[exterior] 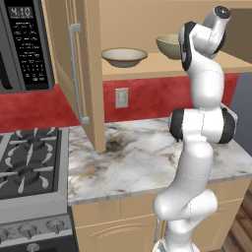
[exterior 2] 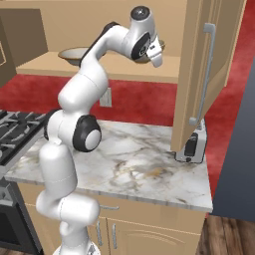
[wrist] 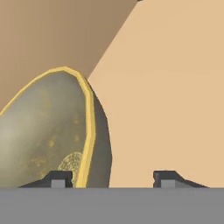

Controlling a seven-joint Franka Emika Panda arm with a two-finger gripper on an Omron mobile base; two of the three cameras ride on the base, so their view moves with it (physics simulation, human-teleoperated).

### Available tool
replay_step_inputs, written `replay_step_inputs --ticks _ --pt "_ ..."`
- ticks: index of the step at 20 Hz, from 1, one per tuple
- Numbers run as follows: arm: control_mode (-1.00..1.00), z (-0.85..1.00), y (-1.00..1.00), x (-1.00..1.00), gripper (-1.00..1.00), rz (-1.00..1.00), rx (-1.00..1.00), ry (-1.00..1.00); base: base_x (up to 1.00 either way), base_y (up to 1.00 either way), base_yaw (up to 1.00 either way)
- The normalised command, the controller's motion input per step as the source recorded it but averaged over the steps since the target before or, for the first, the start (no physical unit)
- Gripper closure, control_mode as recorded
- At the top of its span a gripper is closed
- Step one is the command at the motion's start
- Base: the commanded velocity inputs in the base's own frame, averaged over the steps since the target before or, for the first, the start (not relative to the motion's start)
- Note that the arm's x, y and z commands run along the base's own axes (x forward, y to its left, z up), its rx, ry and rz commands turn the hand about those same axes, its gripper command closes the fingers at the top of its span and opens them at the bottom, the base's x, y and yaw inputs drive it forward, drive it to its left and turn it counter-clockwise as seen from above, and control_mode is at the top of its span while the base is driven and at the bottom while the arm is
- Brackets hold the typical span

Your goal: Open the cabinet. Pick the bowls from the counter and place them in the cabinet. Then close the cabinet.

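bowls: the deep bowl [wrist: 48,131] sits right at the gripper [wrist: 114,178] in the hand view, its gold rim running between the two fingertips [wrist: 59,178], one tip inside the rim and the other outside the wall. the tips stand well apart with a clear gap beside the rim, so the claw looks parted and not pinching; i judge the bowl has been let go and rests on the cabinet [exterior: 93,74] floor, though contact under it is hidden.

from the base views, the counter [exterior: 147,157] in front carries no bowl. a toaster [exterior 2: 193,144] stands at its right end under the open right door [exterior 2: 199,69]. above, the gripper [exterior 2: 152,52] reaches into the cabinet, where the deep bowl [exterior: 169,46] stands to the right of the shallow bowl [exterior: 124,56], near but apart.

handling: both look like glazed ceramic, stiff, smooth and likely slippery, and they would chip if knocked. the rim is the place to pinch, one finger inside and one outside.

what remains seems to be shutting the doors by their bar handles [exterior: 75,69].

writing: the microwave [exterior: 24,44] clock appears to read 4:10; its button labels are too small to read.
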Motion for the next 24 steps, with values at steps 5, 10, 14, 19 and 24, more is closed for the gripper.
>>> replay_step_inputs --ticks 5,10,14,19,24 --pt "-1.0 0.0 0.0 -0.01 -1.0 0.0 0.0 0.0 0.0 0.0 0.0" --pt "-1.0 0.01 0.0 -0.39 -1.0 0.0 0.0 -0.02 0.0 0.0 0.0" --pt "-1.0 0.0 -0.04 -0.74 -1.0 0.0 0.0 -0.07 0.0 0.0 0.0" --pt "-1.0 0.0 0.0 -0.98 -1.0 0.07 0.0 -0.12 0.0 0.0 0.0" --pt "-1.0 0.0 0.01 -1.0 -1.0 0.17 -0.03 -0.12 0.0 0.0 0.0"
